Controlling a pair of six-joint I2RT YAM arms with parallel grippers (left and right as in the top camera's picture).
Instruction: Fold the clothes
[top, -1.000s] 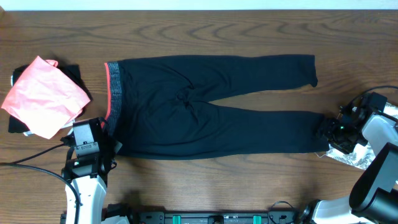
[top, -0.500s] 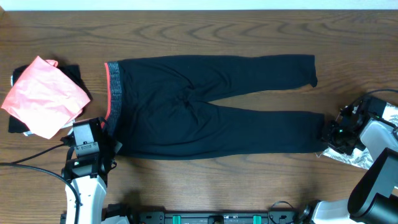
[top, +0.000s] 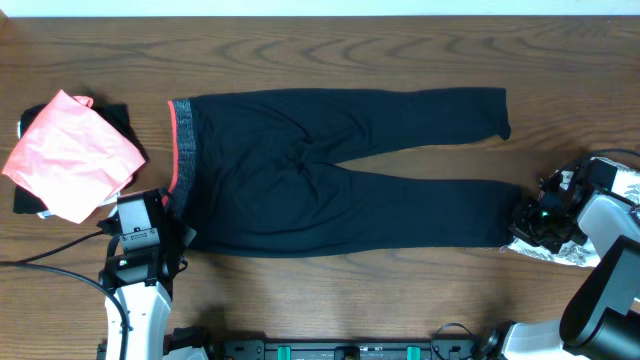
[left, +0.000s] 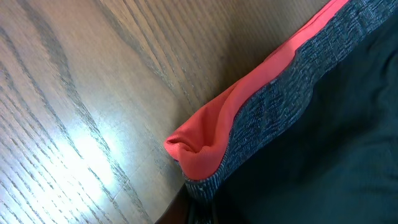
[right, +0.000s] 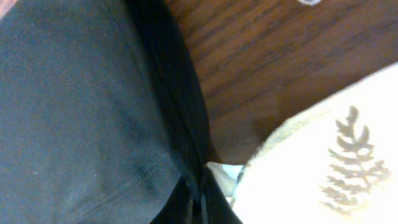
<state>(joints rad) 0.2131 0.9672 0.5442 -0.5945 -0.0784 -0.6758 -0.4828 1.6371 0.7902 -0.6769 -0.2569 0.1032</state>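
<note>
Black leggings (top: 330, 180) lie flat — left claw (top: 180, 236) pinches waistband (left: 273, 106), right claw (top: 521, 217) pinches hem (right: 186, 130).

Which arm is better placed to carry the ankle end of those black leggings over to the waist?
Right. The right pincer sits at the cuff of the long black leggings; the left pincer is at the grey coral-edged waistband.

Dk wood-grain table (top: 330, 45) w/ glare

right arm (top: 603, 216) nudged slightly, leaf-print cloth (top: 551, 252) seemingly more exposed
</note>
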